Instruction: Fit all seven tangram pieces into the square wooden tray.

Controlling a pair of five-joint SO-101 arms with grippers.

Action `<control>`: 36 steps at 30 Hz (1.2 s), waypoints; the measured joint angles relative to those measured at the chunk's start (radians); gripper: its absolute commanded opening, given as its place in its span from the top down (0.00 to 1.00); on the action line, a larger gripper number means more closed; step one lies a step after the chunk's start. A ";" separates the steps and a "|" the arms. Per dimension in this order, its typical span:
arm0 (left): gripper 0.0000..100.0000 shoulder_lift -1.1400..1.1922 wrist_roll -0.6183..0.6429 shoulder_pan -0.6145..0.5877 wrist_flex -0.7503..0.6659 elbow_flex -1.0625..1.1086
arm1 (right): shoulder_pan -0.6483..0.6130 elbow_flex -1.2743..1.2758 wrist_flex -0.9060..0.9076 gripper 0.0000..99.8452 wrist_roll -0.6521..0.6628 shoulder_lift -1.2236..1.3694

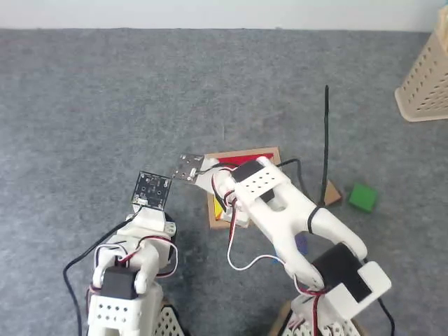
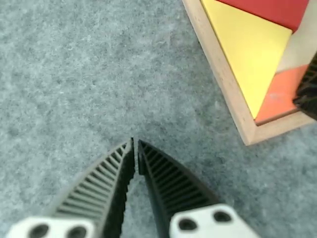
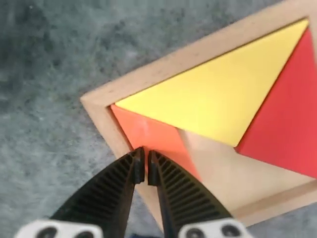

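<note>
Overhead, I am counting four loose pieces off the tray: green piece, brown triangle, dark blue piece, light blue piece; left wrist: left gripper is hanging closed, empty, over carpet near the tray's corner; right wrist: right gripper, closed and empty, is hovering over three seated pieces, orange piece, yellow triangle, red triangle; next, I judge, opening for a loose one.

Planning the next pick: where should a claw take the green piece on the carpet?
Take the green piece across two opposite sides, coming from straight above. It lies flat on the carpet, looks roughly square, and sits apart from the brown piece, so its sides seem free.
</note>
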 measured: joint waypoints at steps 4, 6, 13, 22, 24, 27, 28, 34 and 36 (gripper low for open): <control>0.99 0.000 0.000 0.000 0.000 0.000 | 0.000 -0.008 0.000 0.99 -0.038 0.002; 0.99 0.000 0.000 0.000 0.000 0.000 | 0.002 -0.011 0.002 0.99 -0.052 0.002; 0.99 0.000 0.000 0.000 0.000 0.000 | 0.043 -0.130 0.164 0.99 -0.110 0.021; 0.99 0.000 0.000 0.000 0.000 0.000 | 0.081 -0.239 0.327 0.99 -0.203 0.020; 0.99 0.000 0.000 0.000 0.000 0.000 | 0.098 -0.239 0.353 0.99 -0.224 0.002; 0.99 0.000 0.000 -0.002 0.000 0.000 | 0.133 -0.206 0.368 0.99 -0.242 -0.100; 0.99 0.000 0.000 -0.002 0.000 0.000 | 0.144 -0.181 0.368 0.99 -0.245 -0.149; 0.99 0.000 0.000 0.000 0.000 0.000 | 0.196 0.044 0.377 0.99 -0.245 -0.451; 0.99 0.000 0.000 0.000 0.000 0.000 | 0.224 0.117 0.384 0.99 -0.245 -0.523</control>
